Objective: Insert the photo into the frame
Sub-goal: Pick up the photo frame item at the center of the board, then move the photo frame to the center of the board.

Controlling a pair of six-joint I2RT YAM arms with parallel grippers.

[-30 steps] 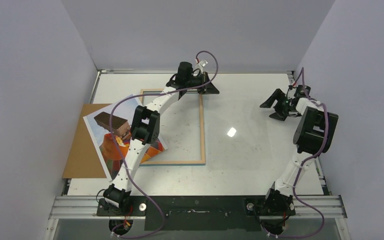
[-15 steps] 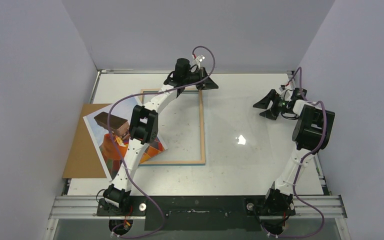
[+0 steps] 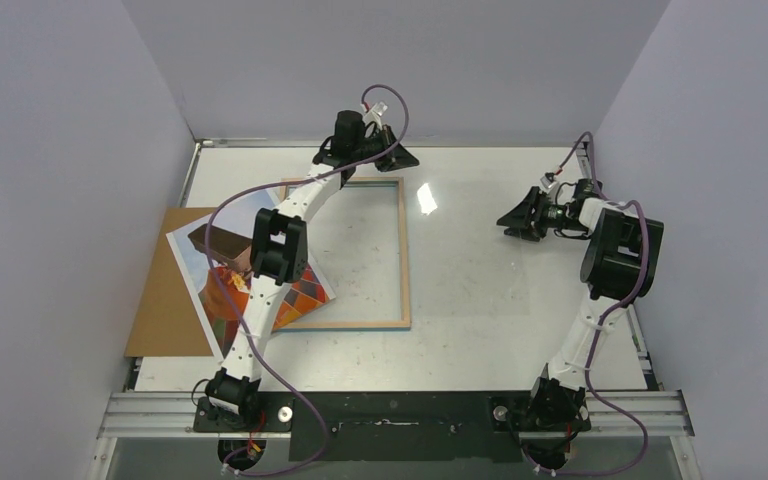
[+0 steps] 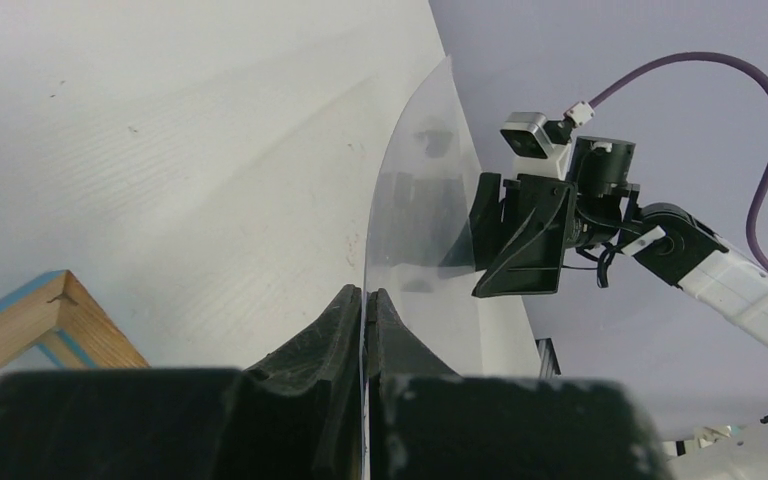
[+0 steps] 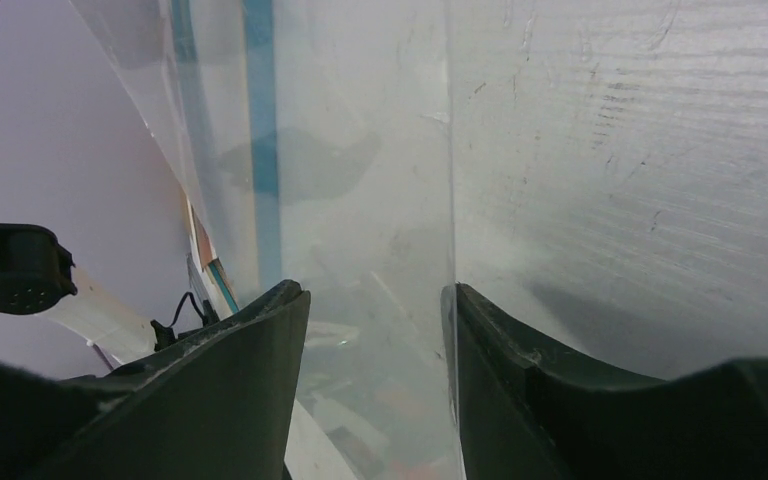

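I saw left gripper (image 4: 364, 296) clamped on thin clear curved sheet (image 4: 422, 190); right gripper (image 5: 373, 295) gaped around its edge; overhead showed only glint.

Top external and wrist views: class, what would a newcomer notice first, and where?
A clear sheet stands curved above the far side of the table, pinched in the left fingers, with the right fingers open at its other edge. The bright balloon photo lies askew at the left, overlapping the frame.

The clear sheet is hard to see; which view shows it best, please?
Left wrist: the clear sheet curves upward, pinched in the left gripper. Right wrist shows one edge close; the top shows only a glint.
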